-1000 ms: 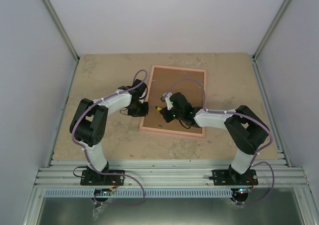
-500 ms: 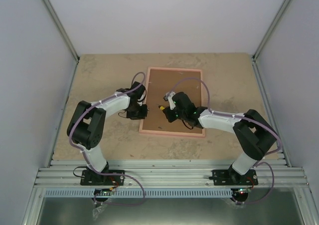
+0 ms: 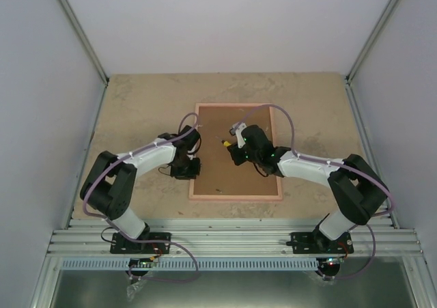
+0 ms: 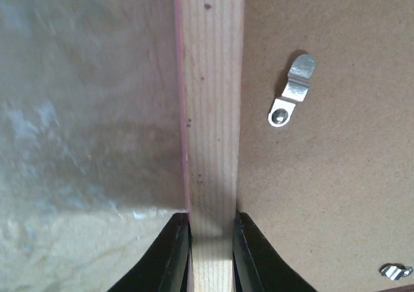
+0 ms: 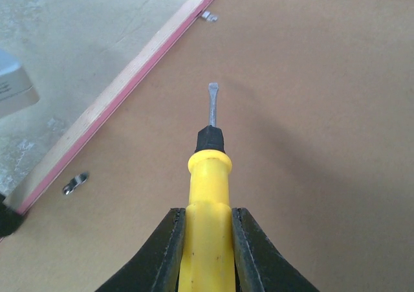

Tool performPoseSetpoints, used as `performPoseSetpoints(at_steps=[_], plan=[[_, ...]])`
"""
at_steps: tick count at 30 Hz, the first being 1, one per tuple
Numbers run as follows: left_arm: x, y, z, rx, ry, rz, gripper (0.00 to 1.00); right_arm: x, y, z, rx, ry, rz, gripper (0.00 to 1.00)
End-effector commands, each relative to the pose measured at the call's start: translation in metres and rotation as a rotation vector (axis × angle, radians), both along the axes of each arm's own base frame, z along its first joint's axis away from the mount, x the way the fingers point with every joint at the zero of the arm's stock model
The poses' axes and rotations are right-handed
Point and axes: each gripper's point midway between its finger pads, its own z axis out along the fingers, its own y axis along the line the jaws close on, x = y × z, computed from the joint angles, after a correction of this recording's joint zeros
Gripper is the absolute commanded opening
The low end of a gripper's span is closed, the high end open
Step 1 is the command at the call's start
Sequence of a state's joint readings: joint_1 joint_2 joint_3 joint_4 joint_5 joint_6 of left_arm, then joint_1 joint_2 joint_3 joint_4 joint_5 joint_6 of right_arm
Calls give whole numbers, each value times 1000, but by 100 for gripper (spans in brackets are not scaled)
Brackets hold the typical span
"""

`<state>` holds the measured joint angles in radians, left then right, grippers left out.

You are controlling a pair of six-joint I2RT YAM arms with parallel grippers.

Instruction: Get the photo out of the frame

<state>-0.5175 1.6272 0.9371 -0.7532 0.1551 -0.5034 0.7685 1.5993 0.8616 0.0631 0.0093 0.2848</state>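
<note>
The pink frame [image 3: 235,197] lies face down on the table, its brown board back [image 3: 235,164] up. The photo is hidden under the board. My left gripper [image 3: 192,168] is shut on the frame's left rail [image 4: 210,111], one finger on each side of the wood. My right gripper [image 3: 239,149] is shut on a yellow-handled screwdriver [image 5: 207,195], its metal tip [image 5: 212,104] hovering just above the board. A silver retaining clip [image 4: 292,91] sits on the board next to the left rail. One more clip shows in the right wrist view, farther away.
Beige stone-patterned table [image 3: 136,110] surrounds the frame. White enclosure walls stand left, right and behind. A metal rail [image 3: 232,236] runs along the near edge by the arm bases.
The frame has turned counter-clockwise and shifted toward the near edge, now lying nearly square to the table. My left gripper moved down with its left rail. My right gripper with the screwdriver moved slightly up and right.
</note>
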Motion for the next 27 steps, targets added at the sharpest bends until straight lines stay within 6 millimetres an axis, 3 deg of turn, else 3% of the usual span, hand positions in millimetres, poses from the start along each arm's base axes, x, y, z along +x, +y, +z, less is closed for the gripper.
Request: performPoseSetpoints(at_steps=[1,4,7,12,15,22,27], plan=[[-26,-9,12,-53,34,-19,17,6,-3,12,23,-46,-16,0],[-25,-7,18,-57,11,-12,26,6,-3,13,27,-49,-19,0],[-12,-5,28,-31,-44,-7,34,8,-5,12,30,-48,-24,0],[26,0,45,-21,-136,36,49,8,-8,12,32,-50,-30,0],[52,3,46,-22,-165,61,58,9,-9,11,41,-49,-31,0],[117,6,43,-7,-214,78,60,13,-9,10,54,-47,-34,0],[147,-1,32,-11,-203,54,58,13,-8,8,63,-36,-18,0]])
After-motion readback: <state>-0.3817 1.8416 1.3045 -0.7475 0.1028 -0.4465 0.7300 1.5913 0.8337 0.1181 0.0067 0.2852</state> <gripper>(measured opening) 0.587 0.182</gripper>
